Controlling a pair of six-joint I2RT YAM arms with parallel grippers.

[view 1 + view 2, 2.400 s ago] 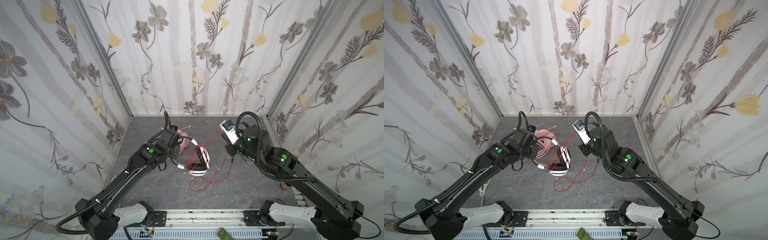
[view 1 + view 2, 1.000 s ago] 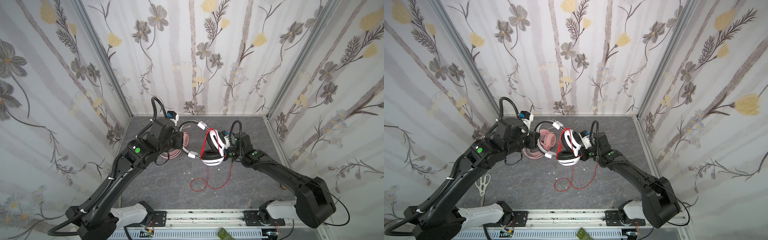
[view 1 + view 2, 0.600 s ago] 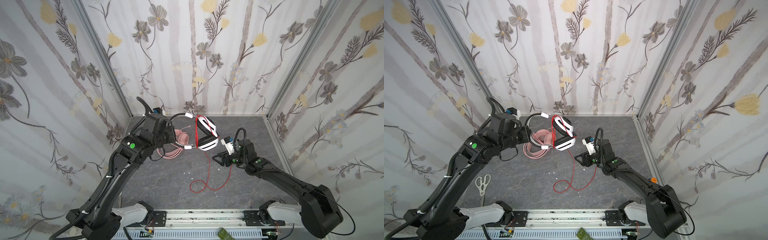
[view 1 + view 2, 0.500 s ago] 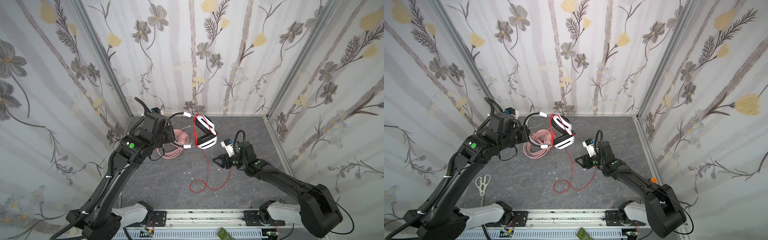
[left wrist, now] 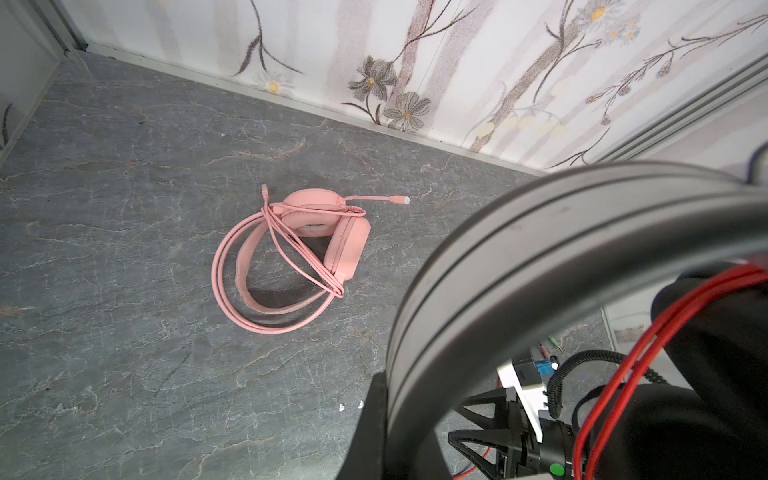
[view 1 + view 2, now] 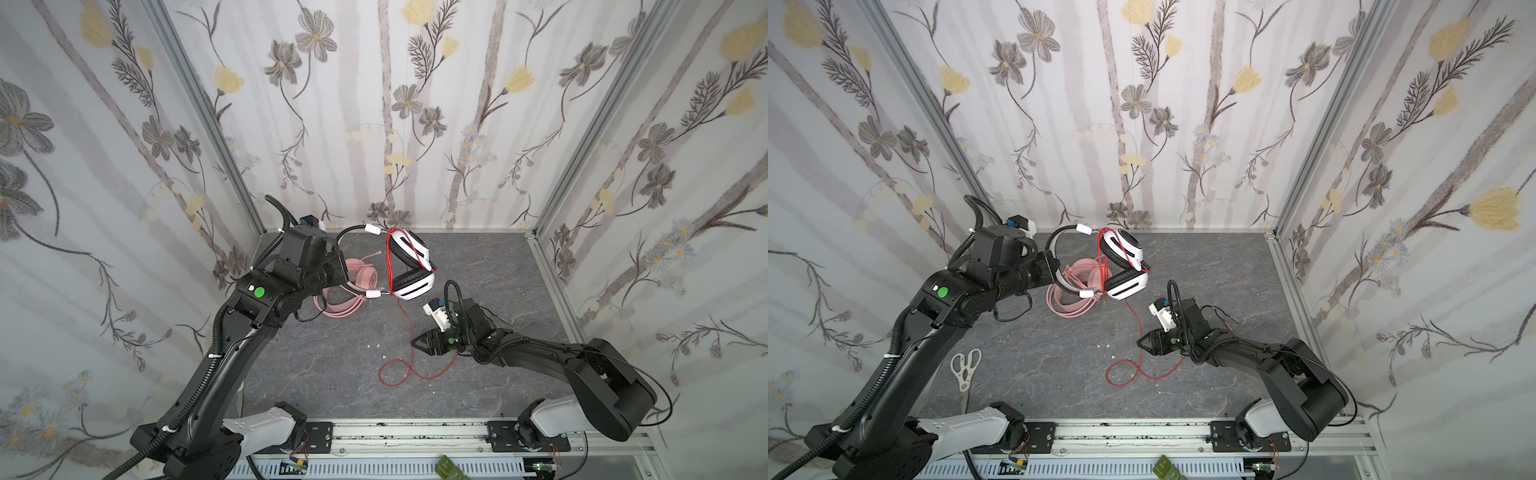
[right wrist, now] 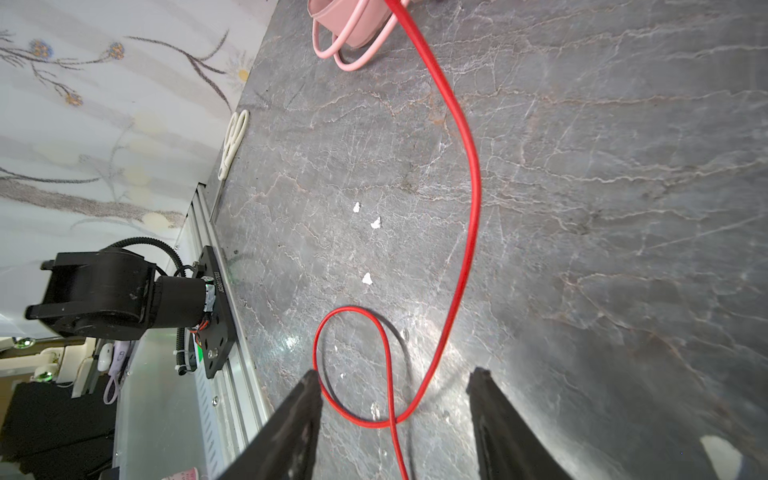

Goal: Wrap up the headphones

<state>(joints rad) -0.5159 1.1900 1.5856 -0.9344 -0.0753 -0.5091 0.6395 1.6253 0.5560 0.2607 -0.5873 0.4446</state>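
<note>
The left gripper [image 6: 337, 266], clamped on the headband [image 6: 349, 230], has lifted the white-and-black headset [image 6: 409, 266] above the table [image 6: 332, 374]. The right gripper [image 7: 395, 374] has dropped, jaws half-spread and empty, straddling the slack red cable [image 6: 409, 332], likely for another wrap.

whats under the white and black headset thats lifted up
Pink headset lies on the table below, partly hidden in both top views; the red cable hangs to a loop there.
</note>
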